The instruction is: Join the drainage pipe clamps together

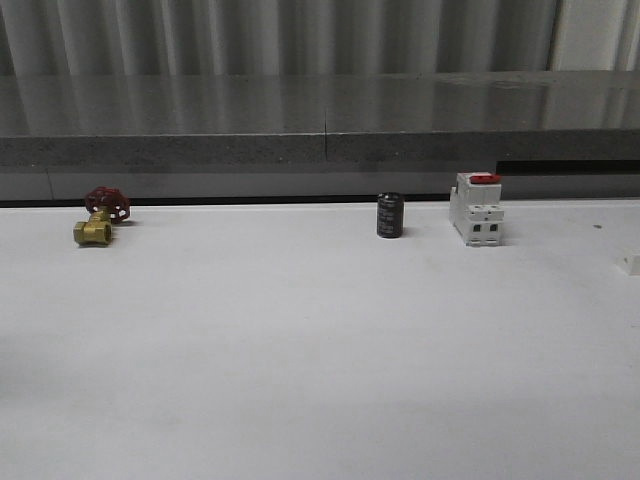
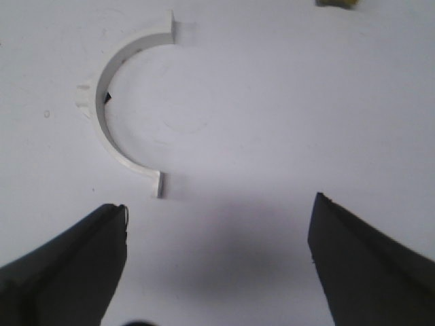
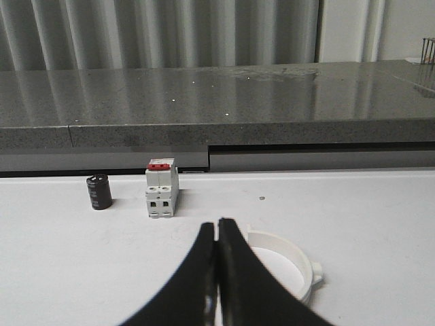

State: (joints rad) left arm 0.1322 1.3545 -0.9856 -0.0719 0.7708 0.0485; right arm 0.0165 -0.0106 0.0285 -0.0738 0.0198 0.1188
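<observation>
Clamp halves [image 2: 112, 102] [image 3: 289, 261], white semicircles, small tabs

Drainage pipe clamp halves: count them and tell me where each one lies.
2. One clamp half lies flat on the white table, ahead of the open left gripper. The other clamp half lies just beyond the shut right gripper, partly hidden by its fingers.

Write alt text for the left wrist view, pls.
A white half-ring clamp lies flat on the white table, its open side facing across the bare surface, with small tabs at both ends. The left claw hangs open short of it, its dark fingers spread wide and touching nothing.
</observation>
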